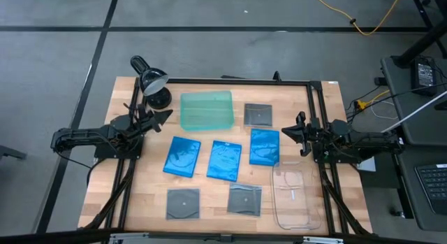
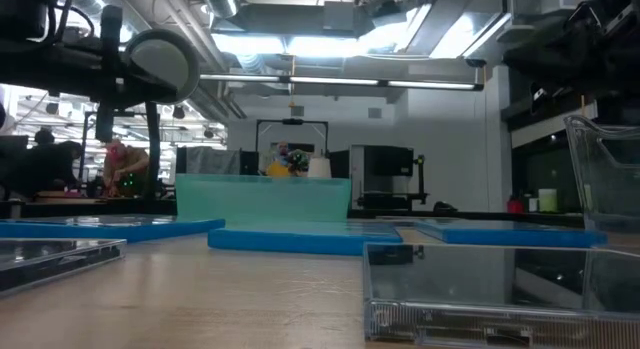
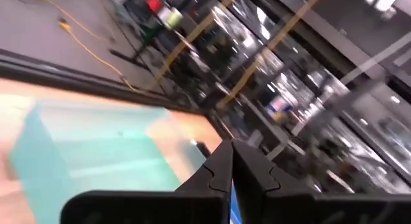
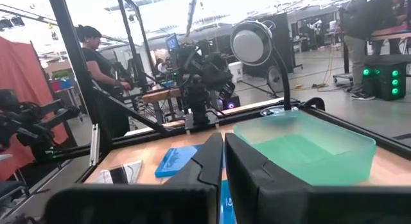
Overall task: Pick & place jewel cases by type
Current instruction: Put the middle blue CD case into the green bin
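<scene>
Nearest, along the bench's (image 1: 140,188) front edge, lie two grey-clear square jewel cases (image 1: 183,203); mid-bench three blue cases (image 1: 224,160); a third square one beside the green tray (image 1: 207,110). They look light, stiff, slick and crack-prone, best pinched across opposite edges. The left hand (image 1: 162,117) and right hand (image 1: 288,131) hover pinched closed, empty.

A robotics lab or workshop: bare ceiling ducts and strip lights (image 2: 330,81) overhead, yellow cable (image 1: 363,17) trailing over grey floor at one o'clock, black metal framing (image 1: 237,81) around the wooden desk (image 1: 140,181), people (image 4: 103,70) working at benches behind.
</scene>
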`<state>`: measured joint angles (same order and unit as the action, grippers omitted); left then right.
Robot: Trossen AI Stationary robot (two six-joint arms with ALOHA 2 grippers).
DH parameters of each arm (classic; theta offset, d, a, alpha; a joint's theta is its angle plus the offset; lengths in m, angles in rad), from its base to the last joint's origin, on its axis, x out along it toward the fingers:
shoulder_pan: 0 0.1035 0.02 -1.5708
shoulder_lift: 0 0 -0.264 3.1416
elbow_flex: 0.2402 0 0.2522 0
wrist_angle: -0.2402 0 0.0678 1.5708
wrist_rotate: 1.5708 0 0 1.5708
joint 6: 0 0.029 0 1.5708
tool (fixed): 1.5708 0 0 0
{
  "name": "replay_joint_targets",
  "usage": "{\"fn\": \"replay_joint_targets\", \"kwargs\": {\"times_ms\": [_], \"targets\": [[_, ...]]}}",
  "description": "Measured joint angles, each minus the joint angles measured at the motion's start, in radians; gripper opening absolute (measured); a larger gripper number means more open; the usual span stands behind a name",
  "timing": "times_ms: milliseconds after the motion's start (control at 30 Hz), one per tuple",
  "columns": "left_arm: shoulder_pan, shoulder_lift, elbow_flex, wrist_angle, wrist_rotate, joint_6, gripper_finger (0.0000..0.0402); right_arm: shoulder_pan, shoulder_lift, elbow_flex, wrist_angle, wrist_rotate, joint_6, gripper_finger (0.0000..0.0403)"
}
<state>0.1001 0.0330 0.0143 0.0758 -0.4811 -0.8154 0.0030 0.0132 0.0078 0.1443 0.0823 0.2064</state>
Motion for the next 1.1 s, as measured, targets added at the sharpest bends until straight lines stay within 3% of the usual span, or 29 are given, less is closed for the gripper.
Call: {"fn": "replay_joint_targets", "kwargs": {"times_ms": [167,267,367,533,733,900,1100], "targets": [[-0.007,0.001,0.0,0.086,0.163,-0.072,0.0004,0.001,0.021,0.016,-0.02,-0.072,-0.002,0.0023],[-0.025,0.019,0.038,0.139,0.263,-0.009,0.0001,0.008,0.085,0.102,-0.089,-0.092,-0.049,0.0023],[-0.045,0.07,0.154,0.136,0.281,0.111,0.0001,0.009,0.193,0.257,-0.205,-0.095,-0.117,0.0023],[-0.078,0.263,0.43,0.035,0.342,0.305,0.0003,0.009,0.453,0.577,-0.409,-0.095,-0.186,0.0023],[-0.103,0.551,0.701,-0.18,0.472,0.329,0.0006,0.009,0.768,0.865,-0.548,-0.103,-0.192,0.0023],[-0.108,0.728,0.775,-0.302,0.52,0.304,0.0001,0.045,0.99,0.972,-0.552,-0.11,-0.181,0.0023],[-0.108,0.875,0.776,-0.425,0.526,0.261,0.0003,0.109,1.226,0.982,-0.583,-0.11,-0.112,0.0006]]}}
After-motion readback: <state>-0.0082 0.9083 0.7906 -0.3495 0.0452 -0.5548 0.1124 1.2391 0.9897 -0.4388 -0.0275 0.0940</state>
